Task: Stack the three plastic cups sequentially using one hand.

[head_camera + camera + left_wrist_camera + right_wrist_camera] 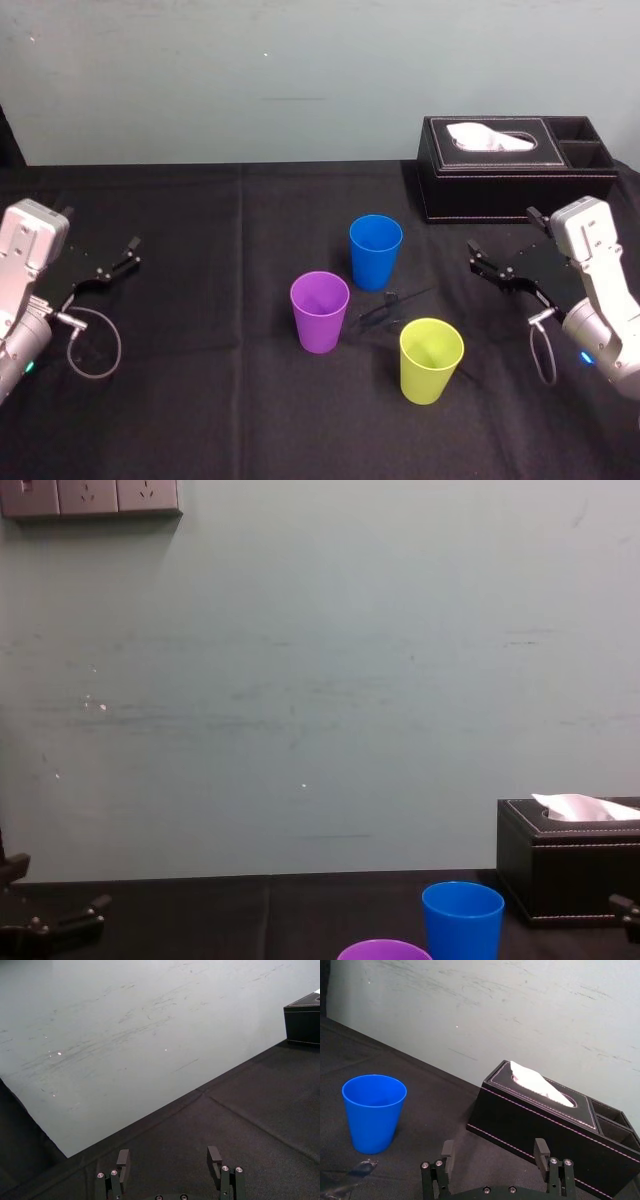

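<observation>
Three plastic cups stand upright and apart on the black tablecloth. The blue cup (375,250) is farthest back, the purple cup (320,311) is to its front left, and the yellow-green cup (431,360) is nearest, at the front right. The blue cup (373,1111) also stands to the left of my right gripper in the right wrist view, and the chest view has the blue cup (462,920) beside the purple cup's rim (385,950). My right gripper (482,262) (494,1150) hovers open and empty to the right of the cups. My left gripper (108,265) (168,1159) waits open at the far left.
A black tissue box (510,165) with side compartments stands at the back right, behind my right gripper. A small clear scrap (385,305) lies on the cloth between the cups. A pale wall closes off the table's far edge.
</observation>
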